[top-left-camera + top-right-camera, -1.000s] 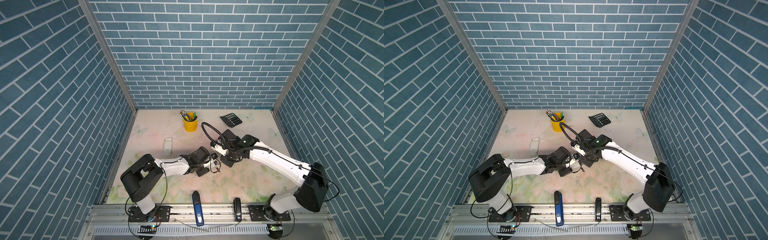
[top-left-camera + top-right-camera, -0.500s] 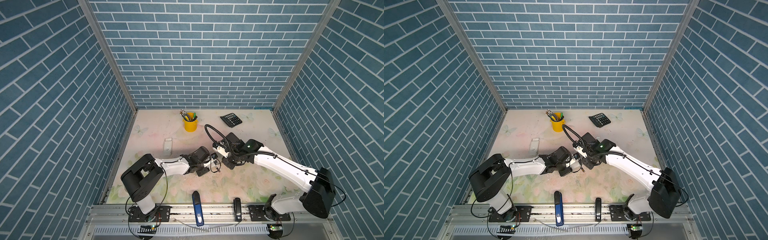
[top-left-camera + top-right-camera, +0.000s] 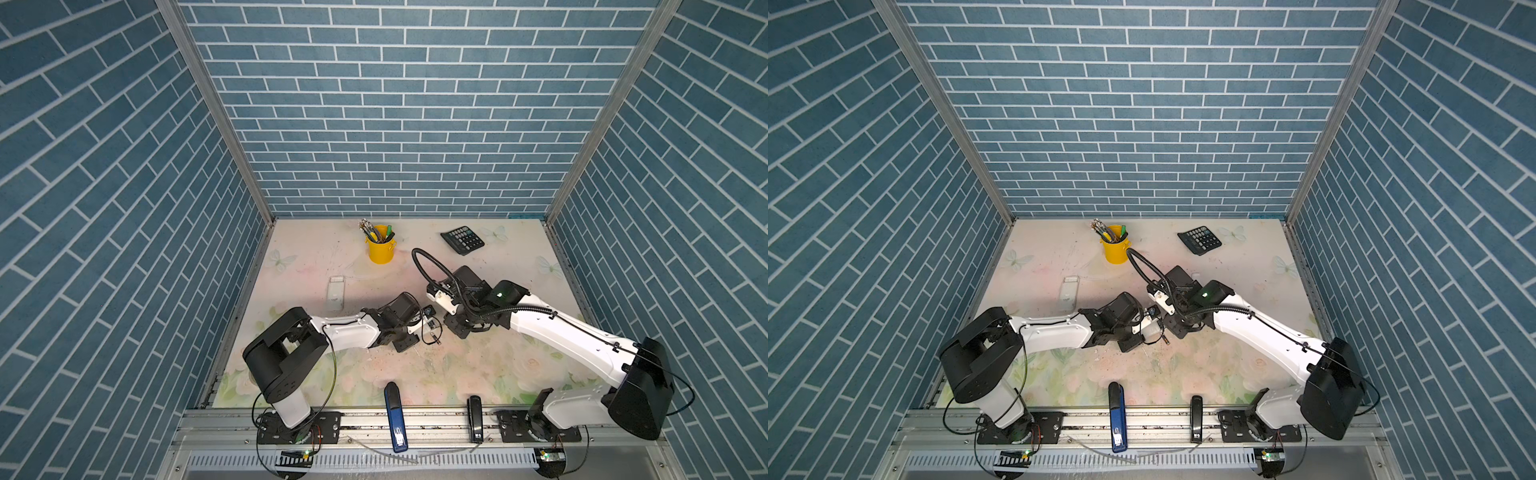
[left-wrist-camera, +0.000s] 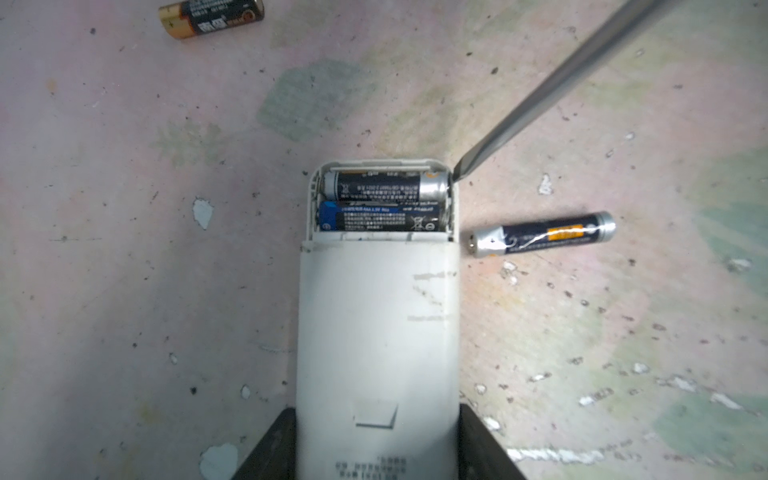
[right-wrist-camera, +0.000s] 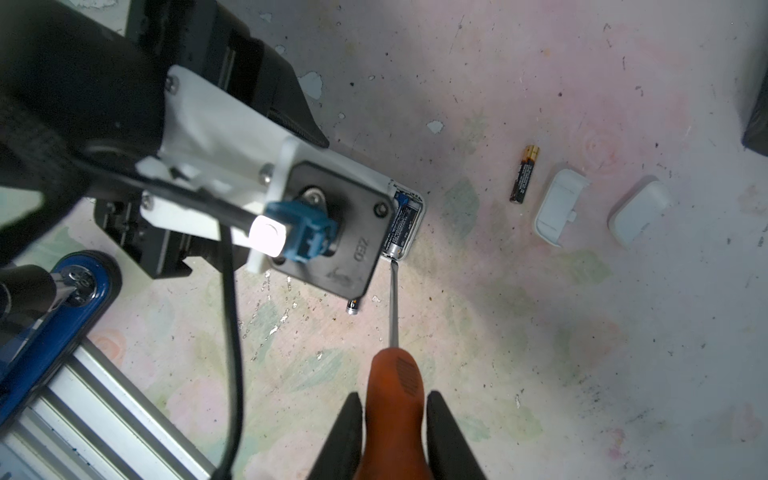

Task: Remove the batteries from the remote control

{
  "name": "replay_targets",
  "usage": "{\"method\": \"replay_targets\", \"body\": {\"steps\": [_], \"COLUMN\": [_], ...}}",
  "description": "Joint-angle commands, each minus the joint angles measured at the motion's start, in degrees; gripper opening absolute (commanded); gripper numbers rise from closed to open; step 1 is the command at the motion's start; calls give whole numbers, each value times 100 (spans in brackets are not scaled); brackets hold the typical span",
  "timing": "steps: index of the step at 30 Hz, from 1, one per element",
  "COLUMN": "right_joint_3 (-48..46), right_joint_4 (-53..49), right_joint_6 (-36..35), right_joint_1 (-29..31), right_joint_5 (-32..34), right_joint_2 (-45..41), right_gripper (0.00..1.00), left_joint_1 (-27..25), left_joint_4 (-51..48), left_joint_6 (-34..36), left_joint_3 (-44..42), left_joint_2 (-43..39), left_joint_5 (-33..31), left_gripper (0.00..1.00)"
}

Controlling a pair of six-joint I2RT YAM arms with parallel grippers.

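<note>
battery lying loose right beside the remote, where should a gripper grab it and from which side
Mid-barrel, straight down from above, jaws across its width. The battery lies flat on its side on the table, apart from the remote, so both long sides are free; its small round ends would likely slip.

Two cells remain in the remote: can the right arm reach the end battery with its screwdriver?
Probably yes: the compartment is uncovered, the screwdriver in the right gripper has its tip at the silver cap of the end battery, nothing between, and the left gripper holds the remote.
</note>
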Motion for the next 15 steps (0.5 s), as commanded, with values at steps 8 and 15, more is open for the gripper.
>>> {"method": "replay_targets", "body": {"steps": [8,15], "right_joint_3": [46,110], "right_joint_4": [597,547], "right_joint_6": [259,265], "right_joint_1": [5,4], "right_joint_5": [-269,-206], "right_joint_2": [28,106], "right_gripper": [0,0], "left_joint_1": [-91,-105], "left_joint_4": [-290,-292], "left_joint_6": [97,97], "left_joint_3": [22,13], "left_joint_2": [215,194], "left_joint_5": [121,121], "left_gripper": [22,22]}}
